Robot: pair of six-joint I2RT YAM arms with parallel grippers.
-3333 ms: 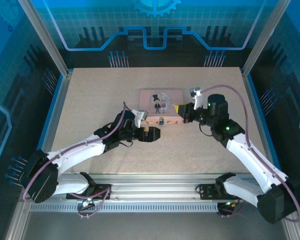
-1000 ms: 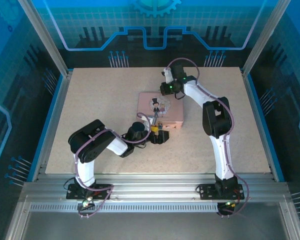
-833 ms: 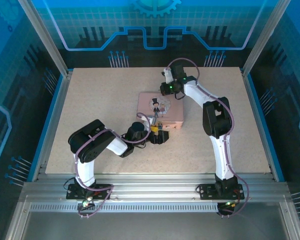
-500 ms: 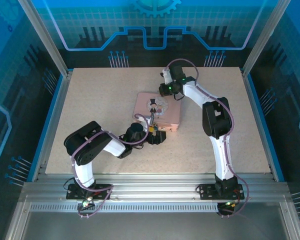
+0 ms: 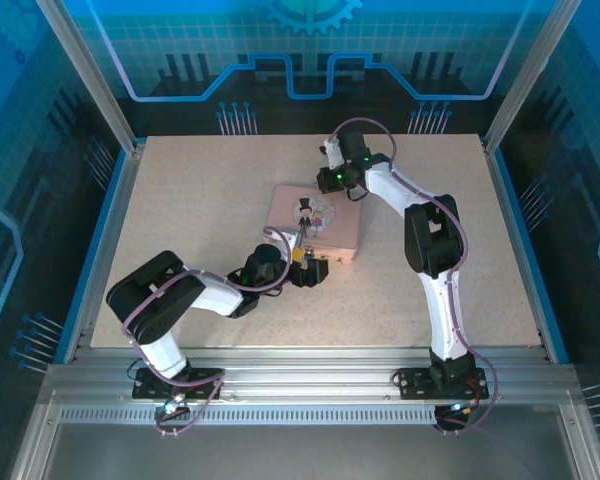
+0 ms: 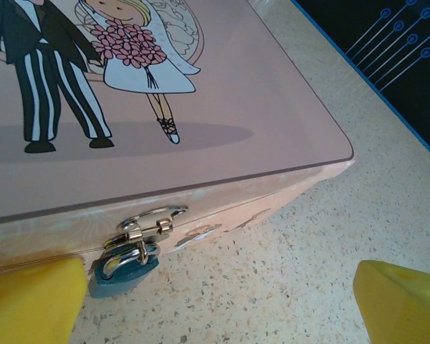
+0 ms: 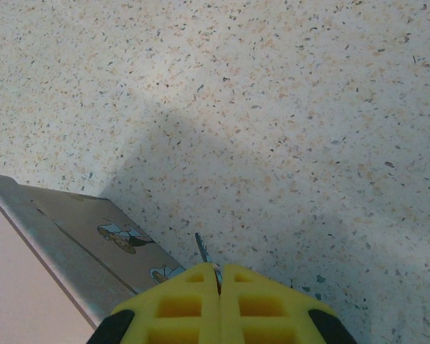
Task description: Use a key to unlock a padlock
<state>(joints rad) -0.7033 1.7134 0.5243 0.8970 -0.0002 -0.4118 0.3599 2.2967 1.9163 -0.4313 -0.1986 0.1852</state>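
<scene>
The pink box (image 5: 325,228) lies mid-table, its lid (image 6: 201,107) printed with a cartoon couple. On its front clasp hangs the padlock (image 6: 126,269), small, with a teal body and a silver shackle. My left gripper (image 6: 215,309) sits low in front of that side, open. Its yellow left fingertip (image 6: 30,301) is just beside the padlock, not touching it. In the top view the left gripper (image 5: 306,267) is at the box's near edge. My right gripper (image 7: 219,281) is shut on the key (image 7: 202,252); the thin blade pokes out above the table, by the box's far side (image 7: 72,236). In the top view the right gripper (image 5: 332,188) is at the box's far edge.
The speckled tabletop (image 5: 180,200) has free room on the left and right of the box. Blue rails (image 5: 100,240) and metal posts edge the table. The right arm's forearm (image 5: 425,235) arches over the table's right half.
The left arm's elbow has swung out to the left and down. The box has shifted and turned slightly to the left. The right gripper has stayed shut on the key.
</scene>
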